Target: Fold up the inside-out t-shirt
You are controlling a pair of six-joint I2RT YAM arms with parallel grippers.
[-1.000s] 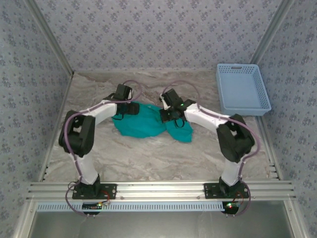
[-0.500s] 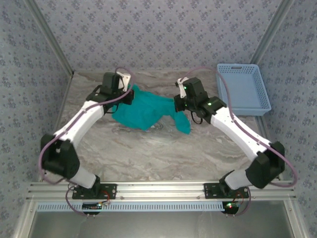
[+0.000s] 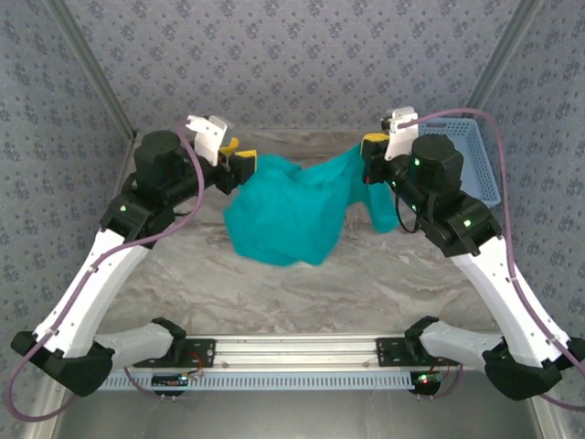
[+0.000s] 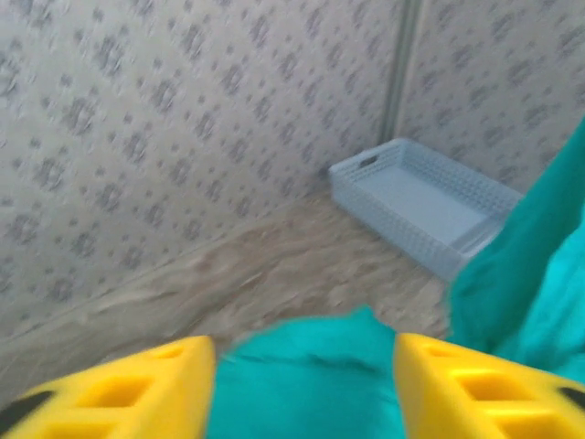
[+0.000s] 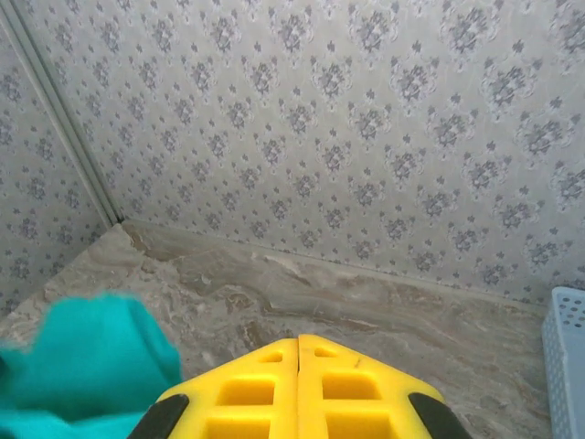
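Teal cloth, from above: the inside-out t-shirt (image 3: 288, 215) hangs bunched in the air between the two raised arms, over the middle of the marble table (image 3: 274, 293); its top edge runs from one gripper to the other and one sleeve droops under the right end.
Left gripper, from above: the left gripper (image 3: 239, 169) sits at the shirt's upper left corner, touching the cloth.
Right gripper, from above: the right gripper (image 3: 370, 160) is at the upper right corner, clamped on the cloth.
Basket, from above: the light blue basket (image 3: 489, 178) stands at the table's far right, partly behind the right arm.
Left wrist, fingers: the yellow fingers (image 4: 137, 389) of the left gripper (image 4: 306, 389) stand wide apart, with teal cloth lying in the gap.
Left wrist, surroundings: more of the t-shirt (image 4: 530, 265) rises at the right edge; the basket (image 4: 430, 197) rests on the table (image 4: 274, 265) near the patterned wall (image 4: 183, 119); the picture is blurred.
Right wrist, fingers: the right gripper (image 5: 299, 384) has its yellow fingers pressed together.
Right wrist, surroundings: a fold of the t-shirt (image 5: 82, 366) shows low on the left, above the table (image 5: 320, 302); a sliver of the basket (image 5: 569, 347) is at the right edge.
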